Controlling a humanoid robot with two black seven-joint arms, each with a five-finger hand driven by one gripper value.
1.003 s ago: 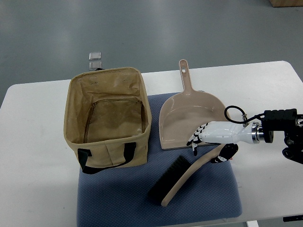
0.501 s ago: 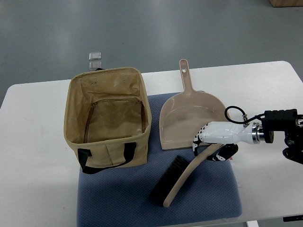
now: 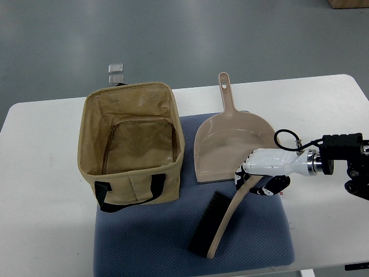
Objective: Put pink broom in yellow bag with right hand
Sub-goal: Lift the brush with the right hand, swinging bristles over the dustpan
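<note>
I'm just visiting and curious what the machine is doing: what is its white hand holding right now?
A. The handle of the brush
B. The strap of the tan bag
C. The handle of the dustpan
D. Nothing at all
A: the right hand is closed around the upper end of the pink broom, whose bristles lie on the blue mat, while the dustpan and the yellow bag go untouched.

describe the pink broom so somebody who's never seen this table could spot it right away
Start at the blue-grey mat on the white table, in front of the open yellow bag. Near the mat's front right lies the pink broom, its handle end gripped by the right hand. Unlike the flat pink dustpan behind it, it is a slim curved handle with dark bristles.
</note>
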